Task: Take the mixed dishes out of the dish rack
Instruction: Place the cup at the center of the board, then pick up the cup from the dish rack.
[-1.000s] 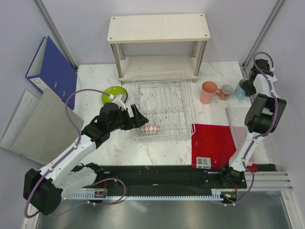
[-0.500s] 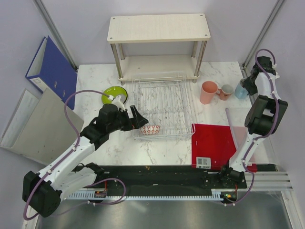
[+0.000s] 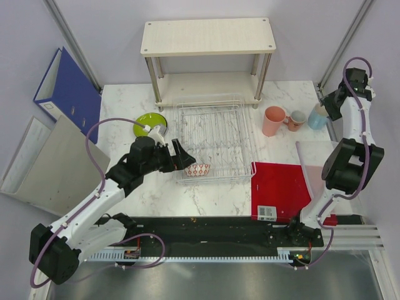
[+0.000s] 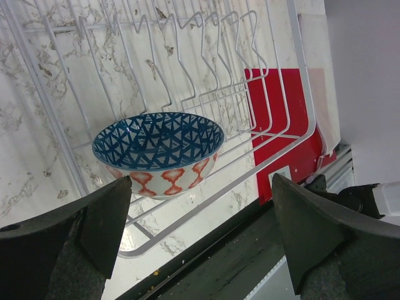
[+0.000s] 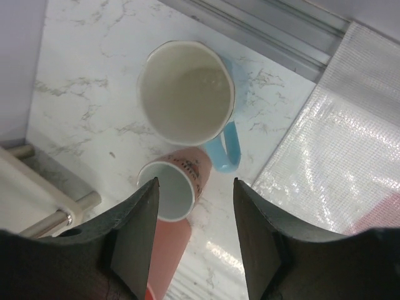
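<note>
Since the dish rack (image 3: 212, 140) holds only the small bowl (image 4: 158, 150), at its near edge, my left gripper (image 4: 201, 186) gapes toward it. Right of the rack, my right gripper (image 5: 195, 187) hovers released over the light blue cup (image 5: 186, 92).

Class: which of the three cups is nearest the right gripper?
The light blue cup, rightmost, just beside the right gripper; the terracotta mug and pink cup stand farther left.
</note>
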